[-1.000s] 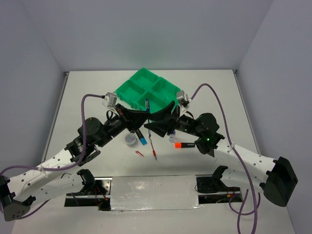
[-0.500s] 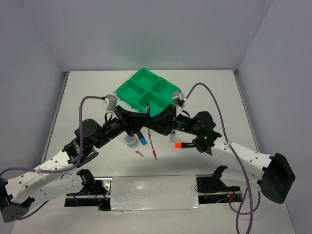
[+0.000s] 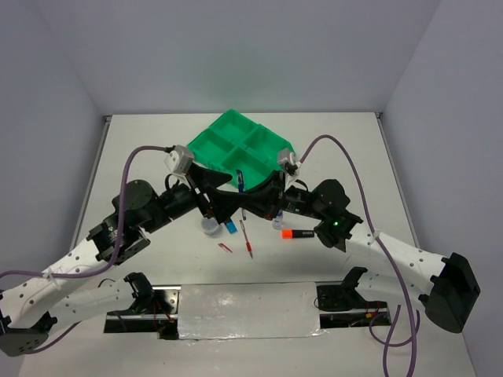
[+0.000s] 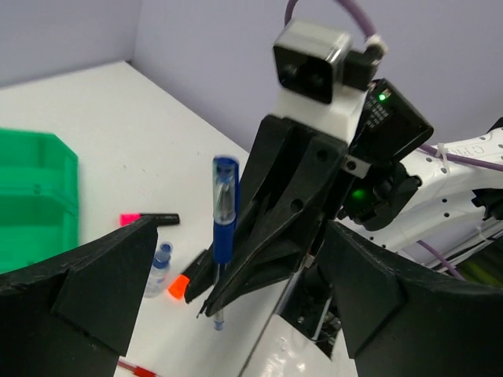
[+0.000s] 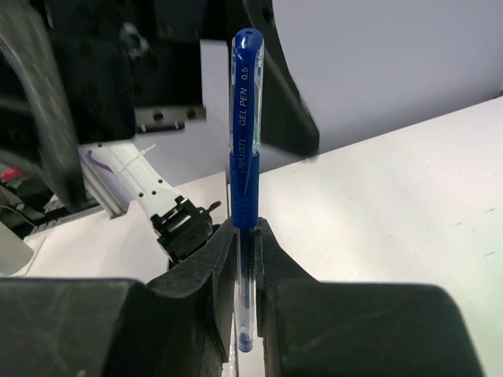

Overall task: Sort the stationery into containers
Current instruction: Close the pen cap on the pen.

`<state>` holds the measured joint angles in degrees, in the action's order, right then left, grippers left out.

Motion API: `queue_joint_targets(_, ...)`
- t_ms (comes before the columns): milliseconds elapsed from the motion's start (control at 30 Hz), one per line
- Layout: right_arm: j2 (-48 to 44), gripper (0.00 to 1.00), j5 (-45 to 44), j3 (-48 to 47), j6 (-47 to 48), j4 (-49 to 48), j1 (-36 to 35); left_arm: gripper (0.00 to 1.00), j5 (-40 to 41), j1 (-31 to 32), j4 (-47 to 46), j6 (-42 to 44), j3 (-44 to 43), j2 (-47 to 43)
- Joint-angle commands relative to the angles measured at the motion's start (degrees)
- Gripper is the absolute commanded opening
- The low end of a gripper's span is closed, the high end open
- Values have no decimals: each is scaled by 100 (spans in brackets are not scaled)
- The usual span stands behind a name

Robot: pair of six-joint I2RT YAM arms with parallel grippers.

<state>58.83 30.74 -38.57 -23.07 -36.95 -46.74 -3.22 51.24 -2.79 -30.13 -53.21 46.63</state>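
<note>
A blue gel pen [image 5: 244, 133] stands upright above the table, with my right gripper [image 5: 246, 229] shut on its clear lower barrel. My left gripper [image 4: 240, 232] faces it with its jaws spread wide on either side, touching nothing. From above, the blue pen [image 3: 239, 183] shows between my left gripper [image 3: 226, 198] and my right gripper [image 3: 253, 201], just in front of the green tray [image 3: 206, 144]. On the table lie a red pen [image 3: 246, 238], an orange-capped highlighter [image 3: 297, 233], a blue-capped highlighter [image 3: 229, 223], a grey tin [image 3: 211, 226] and a small bottle [image 3: 277, 223].
A pink-capped highlighter [image 4: 148, 218] lies beyond the bottle [image 4: 161, 263] in the left wrist view. A short red piece [image 3: 225, 248] lies near the red pen. The green tray [image 4: 39, 196] sits at an angle, its compartments open upward. Both arm bases stand at the near edge.
My right gripper shut on the blue pen, then my left gripper opened wide and let it go. The left arm rose slightly.
</note>
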Motion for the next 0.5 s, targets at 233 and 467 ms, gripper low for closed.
queue_joint_targets(233,6,0,897,-248,-285,-427,-28,95,32,8,244,956,-1226,601)
queue_joint_targets(467,-38,0,1013,-239,-286,-322,-28,80,-152,8,173,939,-1306,830)
